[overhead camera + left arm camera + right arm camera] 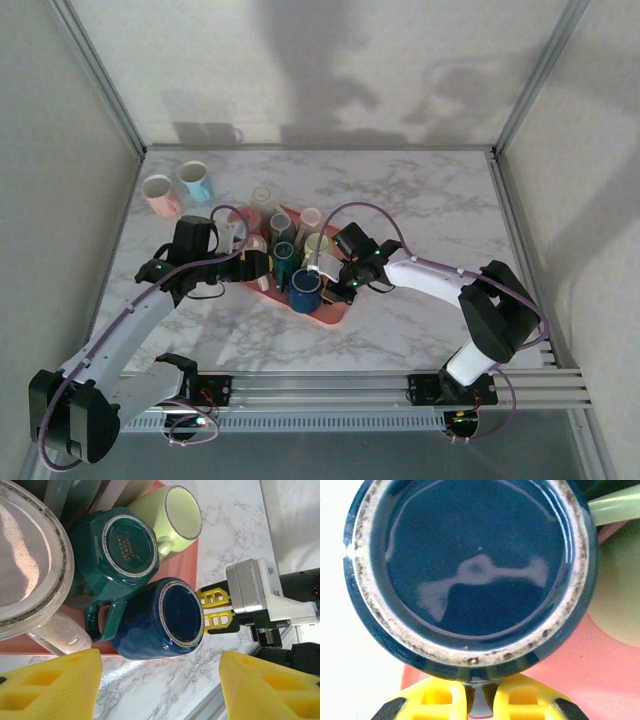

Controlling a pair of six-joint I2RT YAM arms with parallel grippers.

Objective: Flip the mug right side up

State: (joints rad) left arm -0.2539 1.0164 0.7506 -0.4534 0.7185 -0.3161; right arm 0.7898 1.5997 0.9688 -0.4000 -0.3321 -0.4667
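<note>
Navy-glazed, the blue mug (475, 565) is sitting bottom up at the near corner of the pink tray (186, 567), and we are seeing its unglazed foot ring facing the cameras. We are watching the right gripper (481, 702) pinching the mug's handle, its 2 yellow fingers pressed together on the thin blue strip. Just beside the blue mug and touching it, a teal mug (120, 555) is also standing bottom up, and a light green mug (172, 520) is standing bottom up behind the 2 of them. A pale mug is crowding the tray next to the teal mug. The left gripper (160, 685) is hovering over the tray's near edge with its fingers spread wide. On the marble table (235, 535), well apart from the tray, a pink mug (161, 195) and a pale blue mug (195, 182) are standing upright at the far left
</note>
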